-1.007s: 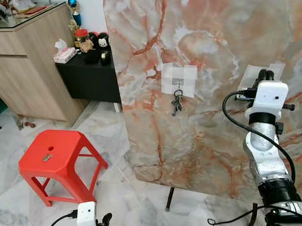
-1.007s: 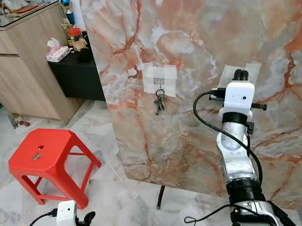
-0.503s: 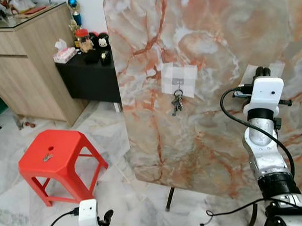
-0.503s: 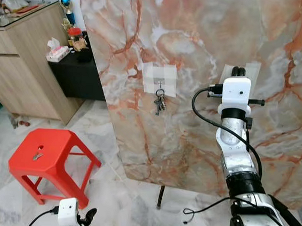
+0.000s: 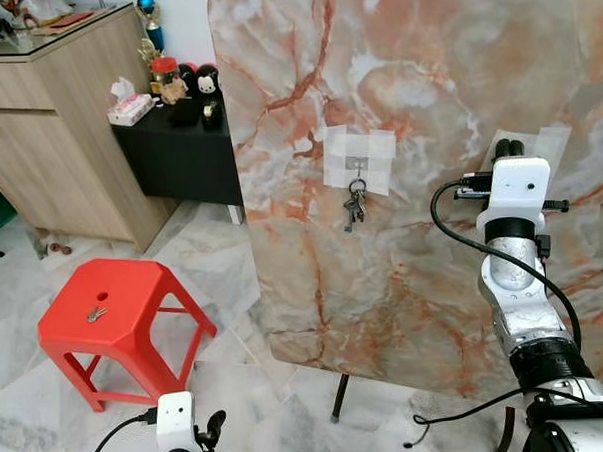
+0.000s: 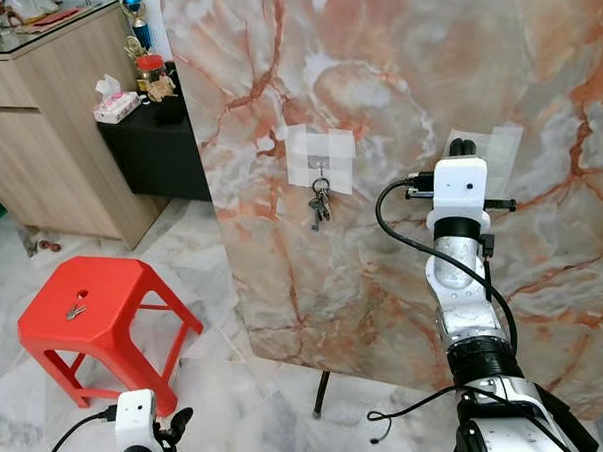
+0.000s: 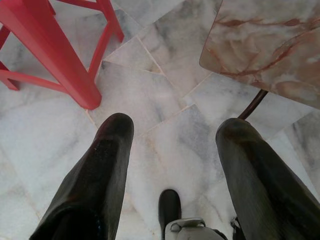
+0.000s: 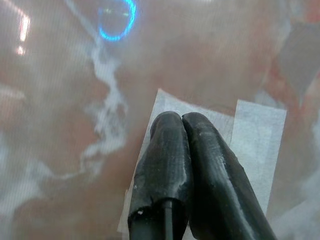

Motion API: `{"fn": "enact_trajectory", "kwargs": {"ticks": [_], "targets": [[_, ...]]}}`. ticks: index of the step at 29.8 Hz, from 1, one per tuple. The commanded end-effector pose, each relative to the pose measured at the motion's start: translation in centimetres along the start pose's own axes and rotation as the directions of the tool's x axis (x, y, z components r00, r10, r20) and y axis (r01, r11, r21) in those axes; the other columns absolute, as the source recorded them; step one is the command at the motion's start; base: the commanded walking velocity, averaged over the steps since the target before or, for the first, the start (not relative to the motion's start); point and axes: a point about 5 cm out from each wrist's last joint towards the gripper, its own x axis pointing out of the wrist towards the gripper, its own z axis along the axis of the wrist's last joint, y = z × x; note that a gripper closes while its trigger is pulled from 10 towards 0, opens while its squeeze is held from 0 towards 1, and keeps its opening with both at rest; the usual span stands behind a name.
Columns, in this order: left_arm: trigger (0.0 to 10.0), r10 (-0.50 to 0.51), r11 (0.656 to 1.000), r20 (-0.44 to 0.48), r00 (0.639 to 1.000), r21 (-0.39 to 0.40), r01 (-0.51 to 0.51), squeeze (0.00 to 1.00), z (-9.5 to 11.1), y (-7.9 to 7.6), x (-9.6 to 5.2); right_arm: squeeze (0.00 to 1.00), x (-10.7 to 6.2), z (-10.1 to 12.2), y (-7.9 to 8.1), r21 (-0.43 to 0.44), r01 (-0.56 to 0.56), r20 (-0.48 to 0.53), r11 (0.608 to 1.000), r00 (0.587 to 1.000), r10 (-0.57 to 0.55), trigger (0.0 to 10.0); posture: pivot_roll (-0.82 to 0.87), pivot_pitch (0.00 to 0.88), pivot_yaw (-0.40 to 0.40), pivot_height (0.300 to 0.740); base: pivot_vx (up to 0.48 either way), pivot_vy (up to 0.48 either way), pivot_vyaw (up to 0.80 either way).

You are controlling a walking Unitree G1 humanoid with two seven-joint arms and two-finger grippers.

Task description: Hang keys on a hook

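Note:
A bunch of keys (image 5: 354,206) hangs from a small hook (image 5: 357,166) on a white tape patch in the middle of the upright marble board (image 5: 395,72). Another small key (image 5: 95,315) lies on the red stool (image 5: 124,294). My right gripper (image 5: 509,147) is raised against the board, right of the hanging keys, at a second white tape patch (image 8: 255,145). Its fingers (image 8: 165,145) are pressed shut, with nothing visible between them. My left gripper (image 7: 172,130) hangs low and open over the floor, beside a leg of the red stool (image 7: 45,40).
A wooden cabinet (image 5: 47,137) and a black side table (image 5: 178,156) with small ornaments stand at the back left. The board's thin stand leg (image 5: 339,397) meets the marble floor below. A black cable loops off my right wrist.
My right arm has shifted a little to the left along the board, fingers still shut. The keys on the hook and the key on the stool have not moved.

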Motion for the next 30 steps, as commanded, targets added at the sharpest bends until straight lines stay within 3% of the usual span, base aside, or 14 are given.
{"fn": "enact_trajectory", "kwargs": {"ticks": [1,10,21,30], "targets": [[10.0,0.002,1.0,0.003,1.0,0.002,-0.002,0.0,0.0,0.0,0.0,0.0,0.8,0.9,-0.1,-0.001,-0.001,0.038,1.0,0.999,0.001,10.0,0.01,0.0,0.012,0.74,0.0,0.0,0.0],[10.0,0.002,1.0,0.003,1.0,0.002,-0.002,0.0,0.0,0.0,0.0,0.0,0.9,0.8,-0.3,-0.004,0.0,0.043,1.0,0.999,0.0,10.0,0.01,0.0,0.013,0.74,0.0,0.0,0.0],[10.0,0.004,1.0,-0.012,1.0,0.001,-0.004,0.0,-0.2,0.1,-0.1,0.0,1.5,2.6,-0.9,0.029,0.054,0.135,0.998,0.989,-0.058,10.0,0.01,0.0,0.012,0.74,0.0,0.0,0.0],[10.0,0.002,1.0,-0.011,1.0,0.0,-0.002,0.0,-0.2,-0.1,0.0,0.0,1.1,3.0,-0.8,0.055,0.076,0.149,0.996,0.985,-0.084,10.0,0.01,0.0,0.011,0.74,0.0,0.0,0.0]]}}
